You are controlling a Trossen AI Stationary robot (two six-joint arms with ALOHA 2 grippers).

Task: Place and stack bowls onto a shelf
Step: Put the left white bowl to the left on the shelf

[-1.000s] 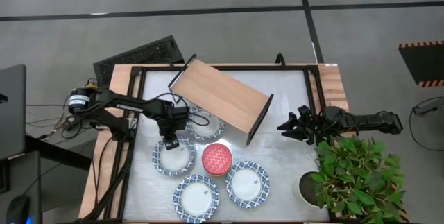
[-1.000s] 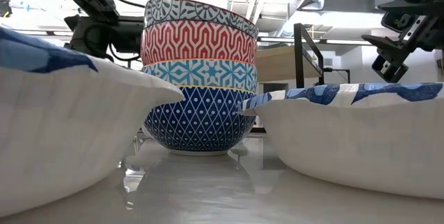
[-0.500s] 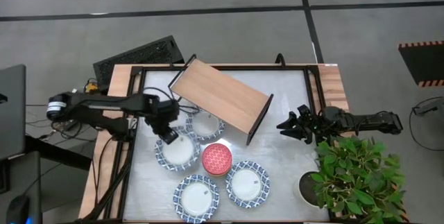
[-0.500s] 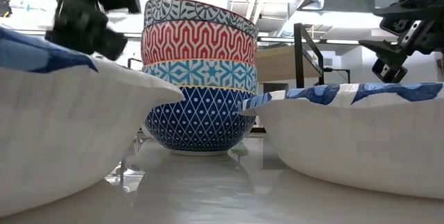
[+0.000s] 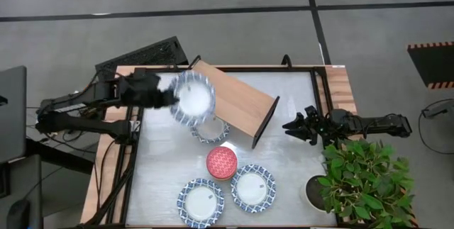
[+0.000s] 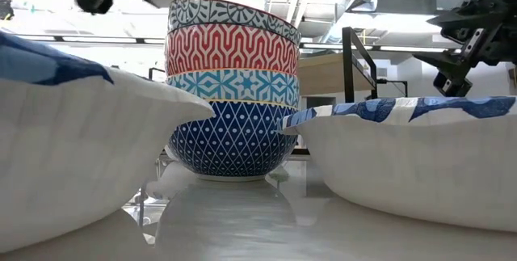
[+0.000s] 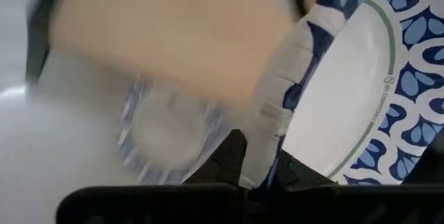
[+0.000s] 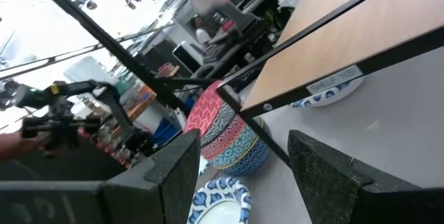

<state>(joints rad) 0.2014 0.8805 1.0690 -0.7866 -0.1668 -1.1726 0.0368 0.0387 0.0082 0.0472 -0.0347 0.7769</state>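
The left end effector (image 5: 169, 97) is clamped shut on the rim of a white bowl with a blue patterned rim (image 5: 192, 98), held raised above the surface (image 5: 291, 144) and tilted, at the near-left end of the shelf (image 5: 230, 101). In the left wrist view the held bowl's rim (image 7: 277, 113) sits pinched between the dark fingers (image 7: 232, 158), with the light wood board of the shelf just beyond it. A second blue-rimmed bowl (image 5: 211, 129) rests on the surface directly below the held one, partly under the shelf edge. The shelf stands at an angle across the middle of the surface, and its board carries no bowl. Nearer the front edge, away from the left end effector, a stack of small patterned bowls with a red top (image 5: 221, 162) stands between two more blue-rimmed bowls (image 5: 201, 202) (image 5: 252, 186). In the low view the stack (image 6: 231, 87) shows four bowls, the lowest dark blue. The right end effector (image 5: 296, 127) hovers with fingers part open and holding nothing, just beyond the shelf's far-right end, beside a potted plant (image 5: 362, 179).
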